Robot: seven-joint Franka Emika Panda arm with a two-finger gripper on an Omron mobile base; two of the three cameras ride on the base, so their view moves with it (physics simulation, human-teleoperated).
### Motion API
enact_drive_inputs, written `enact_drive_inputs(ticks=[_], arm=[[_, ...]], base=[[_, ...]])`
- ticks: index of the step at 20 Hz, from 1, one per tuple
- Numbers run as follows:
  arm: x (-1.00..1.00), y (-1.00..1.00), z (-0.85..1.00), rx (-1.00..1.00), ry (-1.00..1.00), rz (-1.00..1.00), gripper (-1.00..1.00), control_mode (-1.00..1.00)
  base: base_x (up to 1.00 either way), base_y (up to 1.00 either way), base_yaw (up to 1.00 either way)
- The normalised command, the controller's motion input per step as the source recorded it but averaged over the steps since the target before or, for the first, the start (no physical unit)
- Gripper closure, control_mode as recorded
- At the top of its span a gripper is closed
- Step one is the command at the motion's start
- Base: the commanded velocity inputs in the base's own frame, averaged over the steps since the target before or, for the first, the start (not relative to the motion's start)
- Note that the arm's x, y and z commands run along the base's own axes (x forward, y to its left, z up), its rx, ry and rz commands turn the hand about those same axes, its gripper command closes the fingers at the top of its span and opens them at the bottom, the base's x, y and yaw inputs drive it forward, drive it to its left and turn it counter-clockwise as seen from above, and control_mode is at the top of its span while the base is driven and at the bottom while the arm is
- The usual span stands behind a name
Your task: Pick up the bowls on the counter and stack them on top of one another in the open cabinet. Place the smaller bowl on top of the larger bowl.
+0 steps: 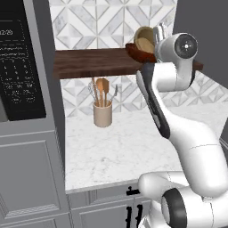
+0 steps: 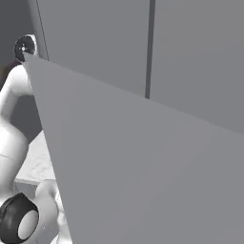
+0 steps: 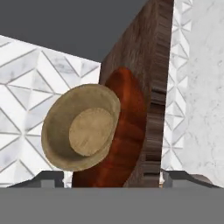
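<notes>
Two bowls sit stacked on the open cabinet [image 1: 95, 62], at its right end close to the tiled wall. Larger bowl [image 3: 127, 131], glossy reddish-brown, rests on the dark shelf board; smaller bowl [image 3: 81, 129], light tan, sits tipped on it, its open side facing away from the wall rather than nested flat. Left base view has both too: smaller bowl [image 1: 144, 40] above larger bowl [image 1: 138, 52], partly behind the arm's wrist. Gripper [image 3: 116, 177] is released: the two fingertips stand wide apart at the bottom of the hand view, either side of the stack, touching neither bowl as far as can be told. Counter [image 1: 133, 147] carries a cream utensil holder [image 1: 103, 112] with spoons near its back edge, under the shelf. Black microwave [image 1: 20, 62] is on the left.
</notes>
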Motion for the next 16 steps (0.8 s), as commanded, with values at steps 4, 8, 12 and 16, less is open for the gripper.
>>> enact_drive_inputs(ticks=[4, 8, 12, 16], arm=[[-1.00, -0.24, 0.00, 0.08, -0.03, -0.05, -1.00, -1.00], [-1.00, -0.11, -0.58, -0.01, 0.12, -0.06, -1.00, -1.00], [-1.00, 0.00, -1.00, -0.27, 0.26, 0.00, -1.00, -1.00], [-1.00, 0.00, -1.00, -0.28, 0.22, 0.00, -1.00, -1.00]], base=[[0.00, 0.00, 0.00], [0.00, 0.00, 0.00], [0.00, 0.00, 0.00], [0.00, 0.00, 0.00]])
